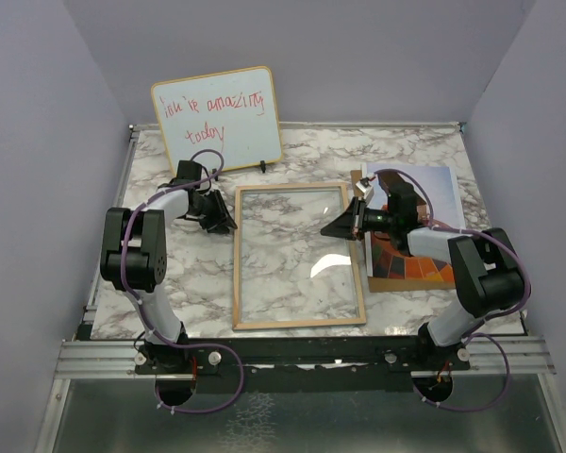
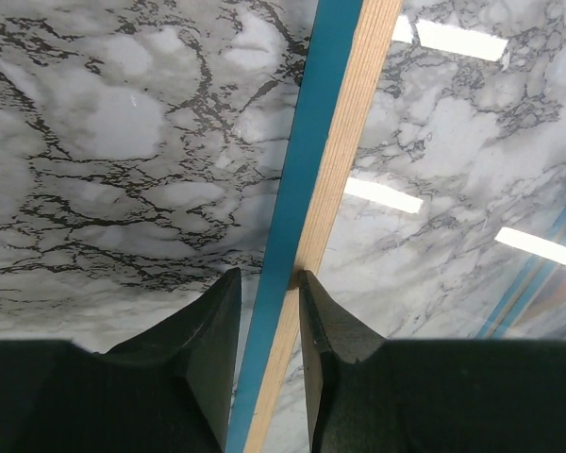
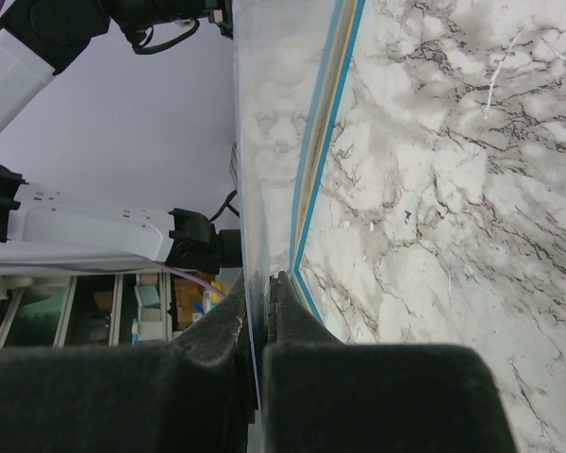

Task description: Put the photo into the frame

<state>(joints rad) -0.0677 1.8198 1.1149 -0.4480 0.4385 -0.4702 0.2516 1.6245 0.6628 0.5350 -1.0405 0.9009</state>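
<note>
Left jaws narrowly straddle the frame (image 1: 298, 324) — right jaws pinch the clear sheet.

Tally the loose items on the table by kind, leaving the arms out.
frame: 1
photo: 1
whiteboard: 1
backing board: 1
clear sheet: 1
Total: 5

The frame (image 1: 297, 260) lies on the table (image 1: 203, 283), the whiteboard (image 1: 217, 118) behind it, the photo (image 1: 434, 193) at its right.
</note>
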